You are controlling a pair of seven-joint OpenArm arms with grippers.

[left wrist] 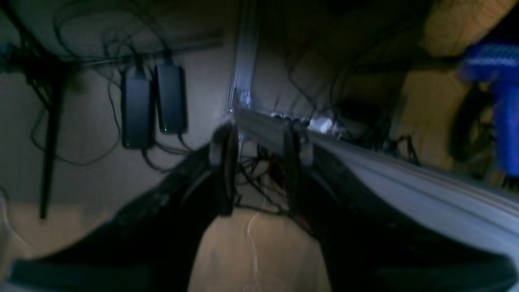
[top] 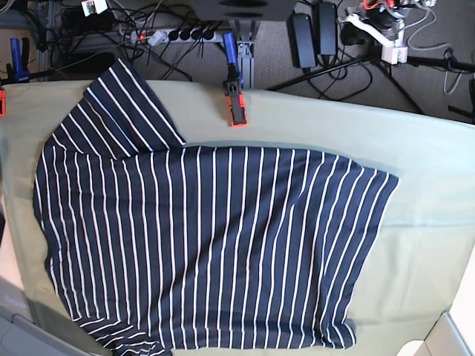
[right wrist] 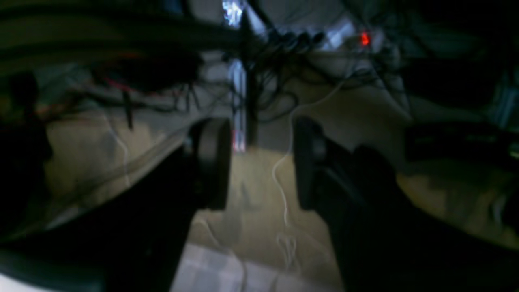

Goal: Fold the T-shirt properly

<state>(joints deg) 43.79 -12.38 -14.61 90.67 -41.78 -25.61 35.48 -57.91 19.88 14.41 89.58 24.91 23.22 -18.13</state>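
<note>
The T-shirt (top: 215,245), dark navy with thin white stripes, lies spread flat on the pale green cloth (top: 423,148) in the base view. One sleeve (top: 126,111) points to the far left corner. Parts of both arms show at the top edge of the base view. In the left wrist view my left gripper (left wrist: 261,162) is open and empty, with dark fingers (left wrist: 223,162) apart over the floor beside a table edge. In the right wrist view my right gripper (right wrist: 259,162) is open and empty, facing floor and cables. The T-shirt shows in neither wrist view.
An orange and blue clamp (top: 236,100) grips the table's far edge. A power strip (top: 178,33), power adapters (top: 312,33) and cables lie on the floor behind. The left wrist view shows two adapters (left wrist: 154,105) and an aluminium rail (left wrist: 365,162).
</note>
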